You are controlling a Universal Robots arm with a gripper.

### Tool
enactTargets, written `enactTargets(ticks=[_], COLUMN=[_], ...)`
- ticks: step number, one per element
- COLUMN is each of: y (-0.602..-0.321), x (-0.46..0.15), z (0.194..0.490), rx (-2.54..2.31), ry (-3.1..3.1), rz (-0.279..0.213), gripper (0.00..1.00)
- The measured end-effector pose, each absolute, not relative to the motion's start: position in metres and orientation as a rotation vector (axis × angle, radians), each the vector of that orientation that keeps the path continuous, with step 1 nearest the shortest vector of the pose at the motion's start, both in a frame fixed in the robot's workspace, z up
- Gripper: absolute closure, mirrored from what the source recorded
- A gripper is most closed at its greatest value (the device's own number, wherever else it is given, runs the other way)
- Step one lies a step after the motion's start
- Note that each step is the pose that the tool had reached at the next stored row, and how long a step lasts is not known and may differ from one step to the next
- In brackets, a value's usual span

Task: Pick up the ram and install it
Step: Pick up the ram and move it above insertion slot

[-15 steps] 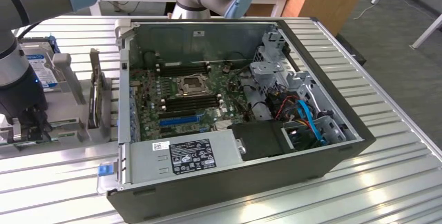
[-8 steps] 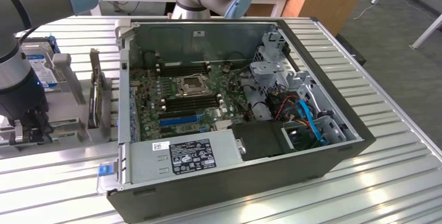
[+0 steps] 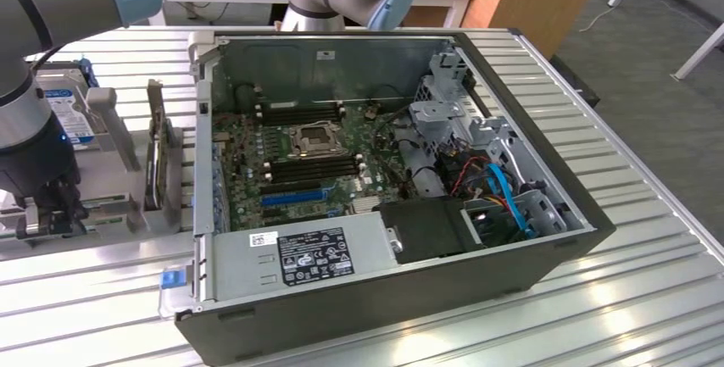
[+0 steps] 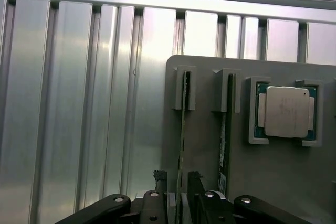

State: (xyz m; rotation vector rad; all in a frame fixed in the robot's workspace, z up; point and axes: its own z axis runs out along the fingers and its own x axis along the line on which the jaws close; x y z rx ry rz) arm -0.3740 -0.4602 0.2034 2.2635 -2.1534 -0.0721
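The job is barely started, by my reckoning: nothing is lifted and nothing is installed. My gripper (image 4: 177, 181) is down at the grey holder (image 4: 202, 145), which sits on the slatted table (image 3: 633, 299) to the exterior view's left of the open case (image 3: 339, 320) and close beside it. My fingers (image 4: 160, 182) are spread, one on each side of the ram (image 4: 182, 124). I judge they have not pinched it, since the stick sits in its groove in the holder, on edge, with its far end in a small bracket. Gripping, lifting, carrying and seating are all left to do.

The holder has several places. The groove I straddle holds the ram, the groove just beside it holds a second stick (image 4: 224, 129), also on edge, and a square pocket next to that holds a processor (image 4: 286, 111) lying flat.

The case lies on its side with the motherboard (image 3: 328, 142) facing up. Its long black memory slots (image 3: 308, 164) flank the processor socket (image 3: 312, 138) and look unfilled, though I cannot be sure. A power supply (image 3: 305, 253) fills the near corner.
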Motion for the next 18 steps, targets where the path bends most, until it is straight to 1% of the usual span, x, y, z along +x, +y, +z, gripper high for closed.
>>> enactTargets(ticks=[18], y=[-0.4588], x=[-0.374], z=[0.2009], rx=[2.263], ry=[-2.153], rz=[-0.072], gripper=[0.71])
